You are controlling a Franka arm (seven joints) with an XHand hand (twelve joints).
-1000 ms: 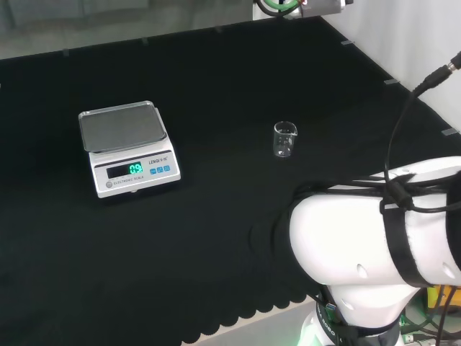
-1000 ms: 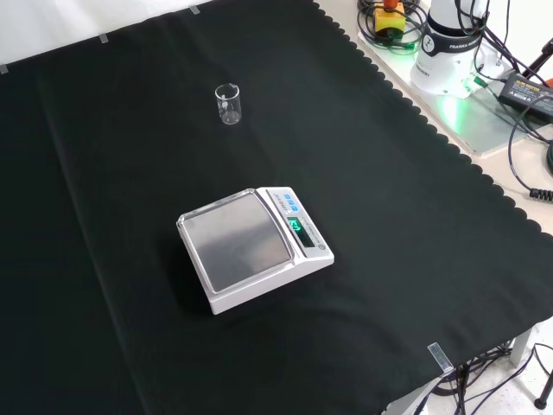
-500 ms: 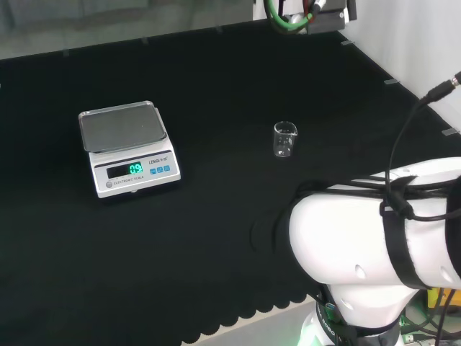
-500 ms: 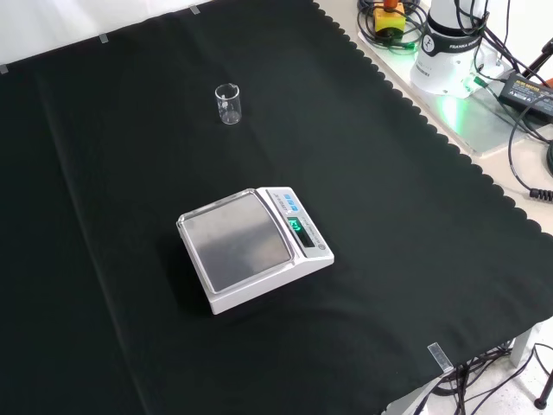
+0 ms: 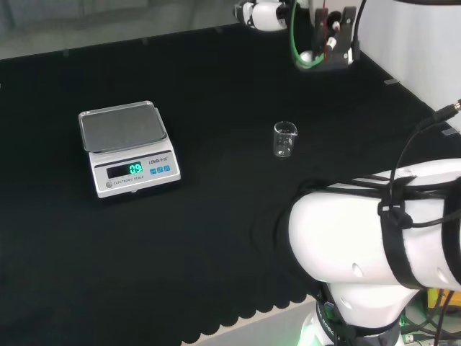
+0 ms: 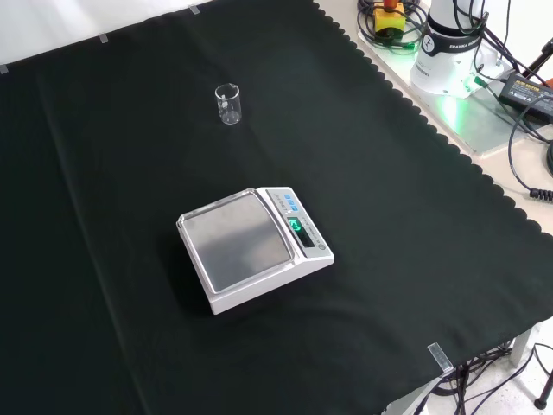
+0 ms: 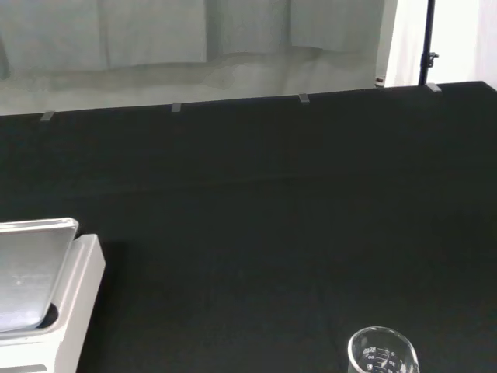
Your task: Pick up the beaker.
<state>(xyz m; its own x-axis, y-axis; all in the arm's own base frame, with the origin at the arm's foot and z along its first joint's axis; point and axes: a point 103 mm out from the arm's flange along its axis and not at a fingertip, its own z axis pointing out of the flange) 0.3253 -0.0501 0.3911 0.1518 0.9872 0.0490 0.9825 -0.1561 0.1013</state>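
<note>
Nearest in the front view, white scale (image 6: 256, 249) with bare steel pan. Farther back and to its left, well apart, small clear beaker (image 6: 228, 104) upright on the black cloth (image 6: 406, 242), seemingly empty. In the head view, hand (image 5: 265, 14) high at the top edge, well beyond the beaker; fingers' state impossible to tell
</note>
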